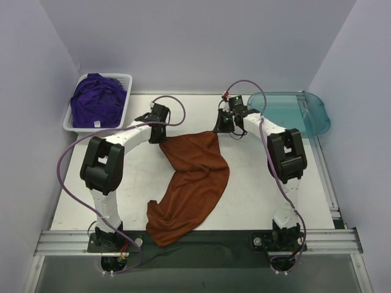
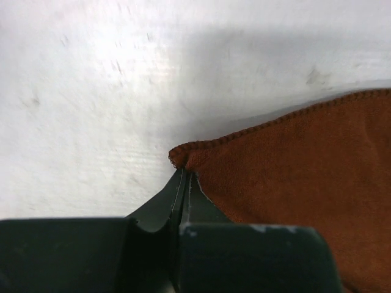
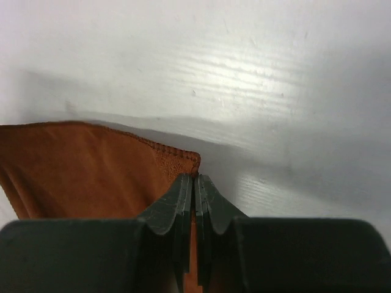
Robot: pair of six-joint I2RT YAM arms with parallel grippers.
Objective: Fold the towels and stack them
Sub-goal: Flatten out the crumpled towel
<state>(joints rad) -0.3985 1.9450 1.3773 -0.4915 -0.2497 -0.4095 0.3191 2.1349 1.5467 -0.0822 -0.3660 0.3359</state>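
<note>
- White surface [image 1: 263,195] carried the rust-orange towel [image 1: 194,180], which trailed from the far middle to the near edge.
- Left claw [image 2: 182,176] was clamped on one far corner, right claw [image 3: 195,179] on the other.
- Both arms reached forward, wrists turned inward.
- Purple towels [image 1: 98,101] lay heaped in the white basket [image 1: 127,78], their count unclear.

I see one soft rust-orange terry towel [image 1: 197,177], plain all over, its stitched edge the same orange. The soft terry towels [image 1: 98,101] in the white slotted plastic basket [image 1: 129,85] are deep purple. The see-through plastic tray [image 1: 293,113] is teal. The flat table [image 1: 256,183] is white. My left arm [image 1: 104,165] and right arm [image 1: 286,155] are white and black, with purple cables [image 1: 59,166].
</note>
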